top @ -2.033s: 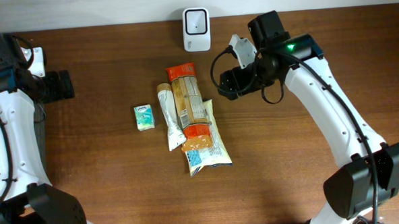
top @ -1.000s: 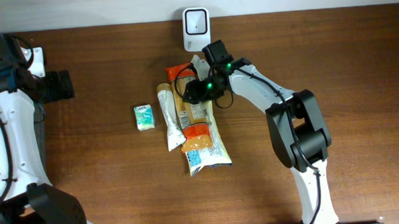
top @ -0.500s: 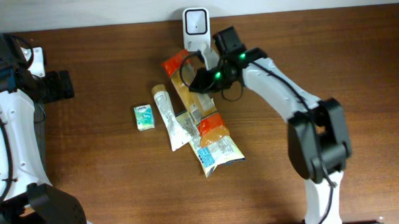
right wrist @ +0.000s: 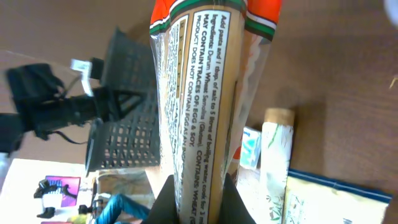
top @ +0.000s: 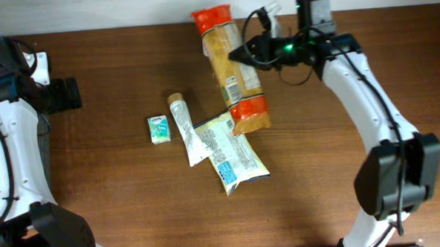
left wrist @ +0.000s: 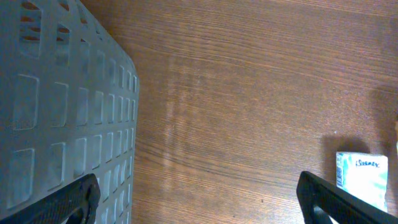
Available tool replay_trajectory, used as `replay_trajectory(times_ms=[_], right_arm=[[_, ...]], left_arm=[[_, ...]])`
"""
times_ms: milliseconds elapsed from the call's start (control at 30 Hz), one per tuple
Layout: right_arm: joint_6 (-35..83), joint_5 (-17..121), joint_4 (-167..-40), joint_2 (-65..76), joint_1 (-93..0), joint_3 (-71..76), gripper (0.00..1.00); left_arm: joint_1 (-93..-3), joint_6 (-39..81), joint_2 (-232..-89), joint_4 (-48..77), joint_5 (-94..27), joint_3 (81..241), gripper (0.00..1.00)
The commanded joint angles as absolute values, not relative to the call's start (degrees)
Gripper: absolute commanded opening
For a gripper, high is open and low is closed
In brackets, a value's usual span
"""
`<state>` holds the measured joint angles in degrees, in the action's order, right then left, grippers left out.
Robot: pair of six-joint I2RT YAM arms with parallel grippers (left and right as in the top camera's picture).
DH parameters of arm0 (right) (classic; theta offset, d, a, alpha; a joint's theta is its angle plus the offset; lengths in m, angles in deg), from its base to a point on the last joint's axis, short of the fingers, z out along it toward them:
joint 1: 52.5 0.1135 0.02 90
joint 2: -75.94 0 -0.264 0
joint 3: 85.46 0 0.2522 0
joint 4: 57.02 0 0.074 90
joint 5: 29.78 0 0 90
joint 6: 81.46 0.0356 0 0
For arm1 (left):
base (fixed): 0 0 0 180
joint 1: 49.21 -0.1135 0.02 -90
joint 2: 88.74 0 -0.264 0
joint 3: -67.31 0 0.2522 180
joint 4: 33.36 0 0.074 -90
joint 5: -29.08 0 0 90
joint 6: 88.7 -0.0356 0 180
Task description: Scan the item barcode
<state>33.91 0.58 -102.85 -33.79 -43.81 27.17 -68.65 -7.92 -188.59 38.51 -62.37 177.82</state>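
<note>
Overhead: pasta packet (top: 235,67) apparently raised off the table (top: 357,199) near the back edge, right gripper (top: 248,54) clamped on its side at mid-length. Tube (top: 183,129), flat pouch (top: 232,154) and tissue box (top: 158,129) lying loose below. Left gripper (top: 71,94) parked far left.

Left wrist: left gripper (left wrist: 199,199) spread wide, grasping nothing. Grey basket (left wrist: 62,106) showing outer wall only; contents not visible.

Right wrist: right gripper (right wrist: 199,202) pinching the packet's narrow body, printed panel facing the camera. Probably light, slick crinkly film over stiff, brittle contents. Best taken mid-body, not by the loose crimped ends; gentle squeeze.
</note>
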Motion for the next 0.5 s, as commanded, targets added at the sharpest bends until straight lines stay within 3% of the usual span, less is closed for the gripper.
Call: replay_trajectory(times_ms=[0,100,200,333,467], right_arm=[[32.51,-5.04,-101.89,-25.9,-45.5,28.72,0.04],[30.36,-1.47,-104.53,-25.77,-45.34,28.72,0.04],[23.72,12.28,-106.57,-25.77,-42.65,28.72,0.04],[-2.25,48.21,-104.78,-26.12,-31.84,28.7,0.04],[-31.88,53.41,-98.04,-29.09,-25.83,28.7,0.04]], left_arm=[[-69.0,-8.64,-188.46,38.6,-61.76,178.06,0.99],[-69.0,-8.64,-188.46,38.58,-61.76,178.09,0.99],[-69.0,-8.64,-188.46,38.6,-61.74,178.09,0.99],[-69.0,-8.64,-188.46,38.6,-61.74,178.09,0.99],[-69.0,-8.64,-188.46,38.6,-61.74,178.09,0.99]])
